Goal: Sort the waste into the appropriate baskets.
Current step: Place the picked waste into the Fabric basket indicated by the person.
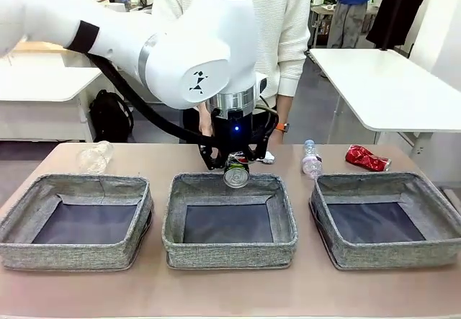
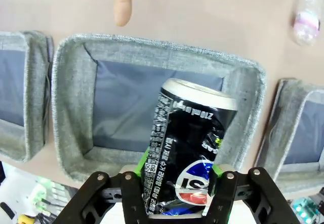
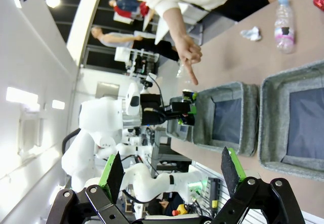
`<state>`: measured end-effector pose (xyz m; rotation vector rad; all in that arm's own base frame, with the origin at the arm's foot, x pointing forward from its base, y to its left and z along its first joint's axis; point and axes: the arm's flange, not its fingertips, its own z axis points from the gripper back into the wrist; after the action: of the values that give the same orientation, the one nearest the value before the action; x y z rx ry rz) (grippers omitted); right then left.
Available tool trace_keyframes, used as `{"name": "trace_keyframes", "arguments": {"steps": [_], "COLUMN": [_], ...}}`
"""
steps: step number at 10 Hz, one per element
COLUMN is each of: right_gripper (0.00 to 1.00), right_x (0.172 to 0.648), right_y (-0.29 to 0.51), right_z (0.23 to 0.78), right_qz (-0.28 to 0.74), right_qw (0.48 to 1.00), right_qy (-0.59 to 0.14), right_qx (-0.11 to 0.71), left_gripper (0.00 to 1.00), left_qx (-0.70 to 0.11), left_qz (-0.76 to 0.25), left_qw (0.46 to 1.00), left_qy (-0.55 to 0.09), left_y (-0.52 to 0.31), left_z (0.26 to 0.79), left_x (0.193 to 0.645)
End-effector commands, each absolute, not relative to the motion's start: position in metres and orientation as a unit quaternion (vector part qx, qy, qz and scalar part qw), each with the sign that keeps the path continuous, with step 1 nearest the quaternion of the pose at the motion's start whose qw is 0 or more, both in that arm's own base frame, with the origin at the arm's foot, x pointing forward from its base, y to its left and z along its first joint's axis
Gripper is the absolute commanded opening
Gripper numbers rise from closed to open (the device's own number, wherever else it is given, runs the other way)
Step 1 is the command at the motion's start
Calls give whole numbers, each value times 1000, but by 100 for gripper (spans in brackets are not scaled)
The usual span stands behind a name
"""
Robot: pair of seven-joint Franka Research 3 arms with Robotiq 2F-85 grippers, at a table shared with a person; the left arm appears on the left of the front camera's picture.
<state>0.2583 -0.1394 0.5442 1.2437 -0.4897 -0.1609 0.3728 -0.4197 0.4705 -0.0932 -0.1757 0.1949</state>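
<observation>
Now, left gripper (image 1: pixel 235 162): opening to let go of the dark can (image 1: pixel 235 175), with the green pads (image 2: pixel 218 169) still at both of its sides.
Dark can: crushed and tipped a bit, with white print and a red and blue mark; silver top pointing away from the gripper, toward the basket below.
Place of the dark can: up in the air over the far wall of the middle basket (image 1: pixel 229 245), seen from the front.
Right gripper (image 3: pixel 172 168): jaws spread wide apart, up above the near edge of the table (image 1: pixel 302 290).
Middle basket: grey woven walls, soft and a bit bent, with a dark flat floor.
Left basket (image 1: pixel 72 255): same kind, just beside the middle one.
Right basket (image 1: pixel 389 255): same kind, just beside the middle one on the other side.
Clear cup (image 1: pixel 94 157): lying on its side on the table, behind the left basket.
Bottle (image 1: pixel 311 159): standing upright, pinkish label, behind the far left corner of the right basket.
Red can (image 1: pixel 366 158): crushed, lying on the table behind the right basket, near the bottle.
Paper wad (image 1: pixel 266 158): small and white, on the table behind the middle basket, close to the left gripper.
Person's hand (image 3: pixel 188 52): one finger pointing down at the table behind the middle basket.
Person: standing at the far side in a white top.
</observation>
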Motion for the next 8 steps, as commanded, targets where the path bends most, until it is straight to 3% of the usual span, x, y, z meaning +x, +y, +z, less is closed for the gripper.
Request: {"name": "trace_keyframes", "arguments": {"steps": [1, 2, 8], "right_gripper": [100, 100, 100], "right_x": [261, 261, 261], "right_y": [-139, -139, -139], "right_z": [545, 545, 545], "right_qz": [-64, -64, -64], "right_qw": [775, 775, 775], "right_qy": [-239, -239, -239], "right_qx": [582, 582, 582], "left_gripper": [92, 100, 100], "left_qx": [-42, -47, -67], "left_qz": [82, 82, 66], "left_qw": [992, 992, 993], "left_qy": [-85, -86, -77], "left_y": [-413, -414, -412], "left_z": [471, 472, 471], "left_x": [372, 372, 373]}}
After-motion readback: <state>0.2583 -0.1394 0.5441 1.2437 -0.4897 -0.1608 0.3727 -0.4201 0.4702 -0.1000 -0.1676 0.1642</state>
